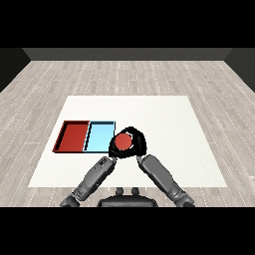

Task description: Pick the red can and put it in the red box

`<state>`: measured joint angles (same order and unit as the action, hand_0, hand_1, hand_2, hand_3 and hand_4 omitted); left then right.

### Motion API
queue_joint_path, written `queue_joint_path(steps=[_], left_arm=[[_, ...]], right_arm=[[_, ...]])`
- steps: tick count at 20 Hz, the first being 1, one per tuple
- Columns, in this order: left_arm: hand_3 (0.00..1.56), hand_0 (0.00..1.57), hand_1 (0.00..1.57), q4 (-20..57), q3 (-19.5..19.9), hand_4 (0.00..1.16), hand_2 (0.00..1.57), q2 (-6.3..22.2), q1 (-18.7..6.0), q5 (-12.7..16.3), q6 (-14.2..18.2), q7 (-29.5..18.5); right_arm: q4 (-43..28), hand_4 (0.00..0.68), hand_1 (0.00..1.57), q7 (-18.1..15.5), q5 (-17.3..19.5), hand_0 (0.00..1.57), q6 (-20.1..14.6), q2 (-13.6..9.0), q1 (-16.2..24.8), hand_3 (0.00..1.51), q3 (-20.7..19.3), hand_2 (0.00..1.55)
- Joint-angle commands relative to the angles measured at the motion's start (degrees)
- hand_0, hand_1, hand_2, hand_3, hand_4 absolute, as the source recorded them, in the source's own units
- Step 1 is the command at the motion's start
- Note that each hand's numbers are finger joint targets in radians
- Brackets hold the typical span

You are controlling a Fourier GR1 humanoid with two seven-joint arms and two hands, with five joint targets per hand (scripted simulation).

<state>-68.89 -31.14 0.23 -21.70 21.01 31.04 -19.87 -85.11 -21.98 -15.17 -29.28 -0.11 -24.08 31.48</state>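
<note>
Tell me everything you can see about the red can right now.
The red can shows mainly its round red top, seen from above, so it looks upright. The right hand curls its black fingers round it. It sits just right of the light blue tray, near that tray's front corner. Whether it rests on the table or is lifted cannot be told.

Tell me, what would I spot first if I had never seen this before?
Probably the red can, in the middle with the right hand curled round it, just right of the trays. Next, the red tray and light blue tray, side by side on the white table.
</note>
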Motion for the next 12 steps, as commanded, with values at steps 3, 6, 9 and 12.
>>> queue_joint_path(steps=[3, 6, 9, 12], left_arm=[[1.49, 1.57, 1.57, -4.5, -3.1, 1.14, 1.57, -0.2, 3.2, 0.4, 3.4, -5.8], [1.51, 1.57, 1.57, -2.5, 0.8, 1.15, 1.57, -0.2, 0.3, 1.0, 1.5, -7.3], [1.51, 1.57, 1.57, -2.0, 0.6, 1.15, 1.57, -0.2, 0.1, 1.6, 1.5, -8.0], [1.51, 1.57, 1.57, -0.6, -2.5, 1.15, 1.57, -0.2, -1.6, 3.0, 5.7, -8.6]], right_arm=[[-0.4, 0.595, 1.49, 1.2, -2.2, 1.49, 1.3, 0.1, 0.5, 1.38, -0.5, 1.44], [-1.4, 0.0, 0.92, 5.3, 1.6, 0.92, -0.9, -0.6, 0.9, 0.53, 0.6, 0.93], [0.1, 0.0, 0.0, 8.0, 3.9, 0.0, -1.0, 0.1, -0.9, 0.0, 0.0, 0.0], [-4.1, 0.0, 0.0, 11.6, 5.7, 0.0, 0.0, -2.1, 2.0, 0.0, 0.1, 0.0]])
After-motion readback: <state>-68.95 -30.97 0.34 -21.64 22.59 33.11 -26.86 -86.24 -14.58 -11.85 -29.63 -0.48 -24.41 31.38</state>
